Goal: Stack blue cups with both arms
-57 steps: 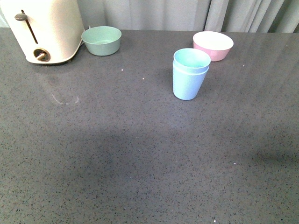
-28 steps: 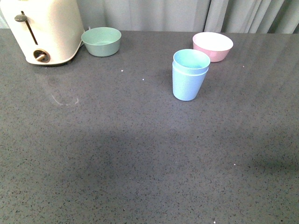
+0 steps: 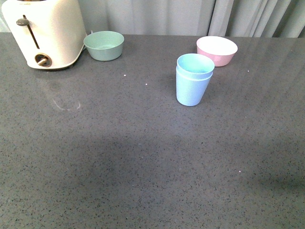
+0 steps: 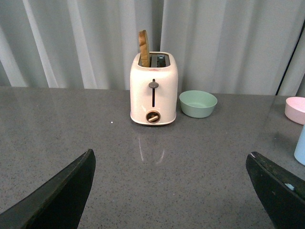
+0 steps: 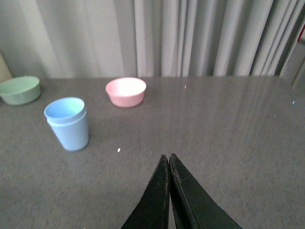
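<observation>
Plainly speckled grey countertop (image 3: pixel 143 157), grey curtains (image 3: pixel 157 14) behind, stacked blue cups (image 3: pixel 193 79).

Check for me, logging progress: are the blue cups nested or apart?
Nested: the blue cups stand upright, two rims stacked close together.

I read the countertop (image 3: pixel 143 157) as dark grey stone, speckled with fine pale flecks. On it the blue cups (image 3: pixel 193 79) are a pale matte blue (one nested in the other, the inner rim a shade more turquoise). Behind the cups the pink bowl (image 3: pixel 217 50) shows a white inside. The green bowl (image 3: pixel 104 45) is a muted mint. Beside that bowl the toaster (image 3: pixel 45 32) is cream, with a dark lever and a coppery dial. The curtain (image 4: pixel 224 43) behind is light grey, and both grippers look black.
</observation>
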Controlling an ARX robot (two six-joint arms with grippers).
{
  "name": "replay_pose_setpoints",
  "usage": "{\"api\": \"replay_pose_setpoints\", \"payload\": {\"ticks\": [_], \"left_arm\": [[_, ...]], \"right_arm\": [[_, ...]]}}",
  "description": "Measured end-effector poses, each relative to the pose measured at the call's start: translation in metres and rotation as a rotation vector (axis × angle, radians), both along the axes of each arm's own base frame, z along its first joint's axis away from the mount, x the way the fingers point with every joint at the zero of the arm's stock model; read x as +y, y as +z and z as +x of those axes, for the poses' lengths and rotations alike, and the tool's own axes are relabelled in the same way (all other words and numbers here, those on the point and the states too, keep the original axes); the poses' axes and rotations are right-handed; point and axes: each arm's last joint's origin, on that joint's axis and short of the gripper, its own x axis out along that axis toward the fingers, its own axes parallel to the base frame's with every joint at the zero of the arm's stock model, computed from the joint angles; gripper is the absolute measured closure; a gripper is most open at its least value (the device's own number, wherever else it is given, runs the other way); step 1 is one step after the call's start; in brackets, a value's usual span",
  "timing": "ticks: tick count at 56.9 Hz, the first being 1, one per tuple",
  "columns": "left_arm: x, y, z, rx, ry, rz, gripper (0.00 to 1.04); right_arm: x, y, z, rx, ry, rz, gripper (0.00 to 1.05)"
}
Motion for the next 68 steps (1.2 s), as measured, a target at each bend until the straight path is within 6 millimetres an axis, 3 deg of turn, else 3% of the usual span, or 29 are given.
{"api": "replay_pose_setpoints", "payload": {"ticks": [22, 32, 49, 68], "left_arm": [[0.0000, 0.0000, 0.0000, 0.000, 0.000, 0.000, 0.09], [0.0000, 0.0000, 0.0000, 0.000, 0.000, 0.000, 0.09], [0.0000, 0.0000, 0.0000, 0.000, 0.000, 0.000, 0.09], [0.0000, 0.0000, 0.0000, 0.000, 0.000, 0.000, 0.09]], "right_arm": [[0.0000, 0.0019, -0.0035, -0.029, 0.002, -0.001, 1.02], [0.0000, 0.0019, -0.0035, -0.029, 0.002, 0.000, 0.74], [0.0000, 0.0019, -0.0035, -0.030, 0.002, 0.000, 0.08], [0.0000, 0.0019, -0.0035, -0.030, 0.002, 0.000, 0.09]]}}
